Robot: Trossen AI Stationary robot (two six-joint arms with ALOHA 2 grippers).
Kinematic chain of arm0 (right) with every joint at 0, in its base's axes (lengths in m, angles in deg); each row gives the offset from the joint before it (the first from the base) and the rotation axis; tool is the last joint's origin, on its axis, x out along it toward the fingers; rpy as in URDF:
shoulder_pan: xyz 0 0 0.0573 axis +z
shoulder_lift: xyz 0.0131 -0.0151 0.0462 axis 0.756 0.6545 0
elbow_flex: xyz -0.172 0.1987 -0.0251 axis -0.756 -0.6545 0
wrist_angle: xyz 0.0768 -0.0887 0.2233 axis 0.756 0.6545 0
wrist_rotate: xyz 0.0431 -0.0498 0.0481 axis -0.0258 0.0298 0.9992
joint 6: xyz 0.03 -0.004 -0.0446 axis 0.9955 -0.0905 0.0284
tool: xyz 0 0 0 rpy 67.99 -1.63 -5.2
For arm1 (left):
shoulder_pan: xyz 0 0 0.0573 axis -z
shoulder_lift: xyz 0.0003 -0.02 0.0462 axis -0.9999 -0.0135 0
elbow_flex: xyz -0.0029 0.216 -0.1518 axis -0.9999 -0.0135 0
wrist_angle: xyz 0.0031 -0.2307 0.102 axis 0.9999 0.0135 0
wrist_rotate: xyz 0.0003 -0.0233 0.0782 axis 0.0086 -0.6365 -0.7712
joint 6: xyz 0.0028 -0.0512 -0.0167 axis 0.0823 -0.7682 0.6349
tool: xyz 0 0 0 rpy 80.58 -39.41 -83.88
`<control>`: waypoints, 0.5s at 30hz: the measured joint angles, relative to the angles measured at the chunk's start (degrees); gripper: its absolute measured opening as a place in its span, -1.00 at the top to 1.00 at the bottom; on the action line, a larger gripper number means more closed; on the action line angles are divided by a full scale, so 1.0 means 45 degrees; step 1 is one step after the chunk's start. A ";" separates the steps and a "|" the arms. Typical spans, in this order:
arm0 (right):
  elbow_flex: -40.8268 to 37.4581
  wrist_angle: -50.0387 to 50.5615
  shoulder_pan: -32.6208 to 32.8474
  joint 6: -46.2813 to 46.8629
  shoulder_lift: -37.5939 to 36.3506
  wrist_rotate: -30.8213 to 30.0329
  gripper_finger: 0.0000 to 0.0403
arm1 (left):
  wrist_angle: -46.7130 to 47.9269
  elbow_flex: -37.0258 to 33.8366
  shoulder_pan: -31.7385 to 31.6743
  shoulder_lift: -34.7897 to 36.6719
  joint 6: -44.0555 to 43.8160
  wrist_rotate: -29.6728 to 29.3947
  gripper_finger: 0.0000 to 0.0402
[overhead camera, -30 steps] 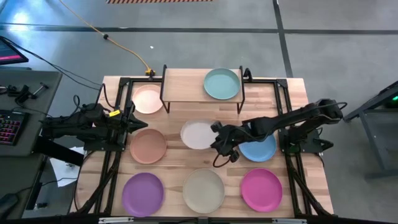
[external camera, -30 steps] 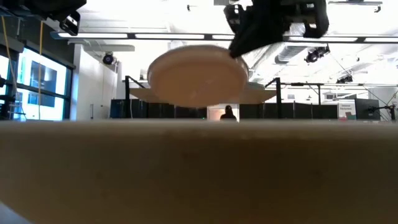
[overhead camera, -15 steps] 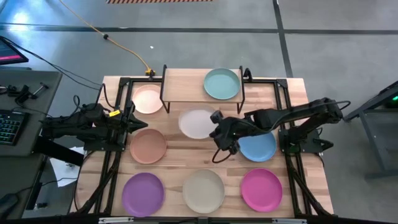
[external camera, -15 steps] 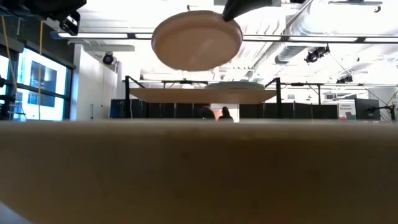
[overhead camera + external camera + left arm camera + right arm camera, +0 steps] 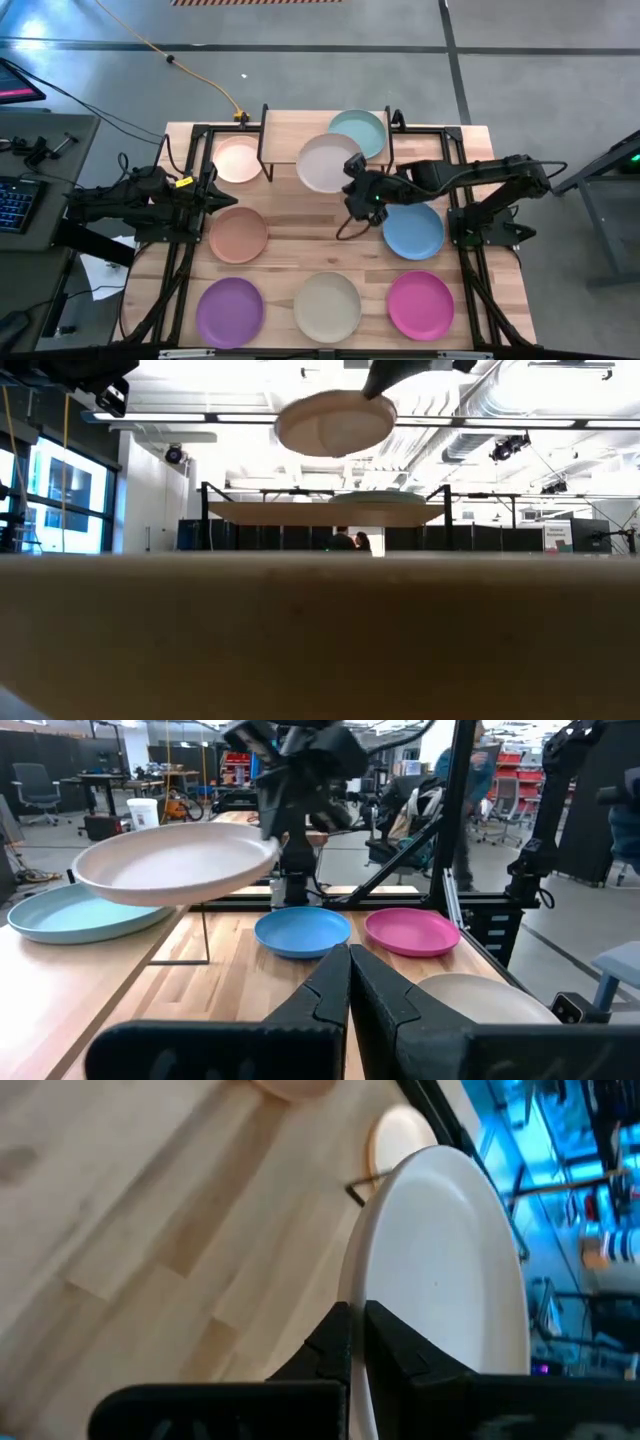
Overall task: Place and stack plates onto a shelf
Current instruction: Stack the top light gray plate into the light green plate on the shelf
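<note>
right end effector (image 5: 352, 187) gripping pale plate's (image 5: 329, 163) rim, seemingly over shelf (image 5: 290, 146)

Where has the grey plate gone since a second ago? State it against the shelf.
Yes: the grey plate moved from the table's middle up over the shelf.

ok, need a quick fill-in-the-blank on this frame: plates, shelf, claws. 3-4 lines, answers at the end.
1. The right claw holds the grey plate by its ____.
2. The plate already lying on the shelf is ____.
3. In the high view, the held plate partly overlaps the ____ plate.
4. The left claw, near the peach plate, is ____.

Answers: rim; teal; teal; shut
</note>
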 joint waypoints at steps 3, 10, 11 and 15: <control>0.0000 0.0102 -0.0672 -0.0004 -0.0050 0.0102 1.00 | 0.0001 0.0000 -0.0001 -0.0001 0.0002 0.0000 1.00; 0.0000 0.0175 -0.2307 0.0040 -0.0404 0.0795 1.00 | 0.0010 0.0000 -0.0003 -0.0003 -0.0002 0.0000 1.00; 0.0000 0.0170 -0.2528 0.0071 -0.0471 0.0848 1.00 | 0.0005 0.0000 -0.0004 0.0001 -0.0002 0.0000 1.00; -0.0090 0.0067 -0.3386 0.0418 -0.0776 0.1152 1.00 | 0.0005 0.0000 0.0000 -0.0002 -0.0002 0.0000 1.00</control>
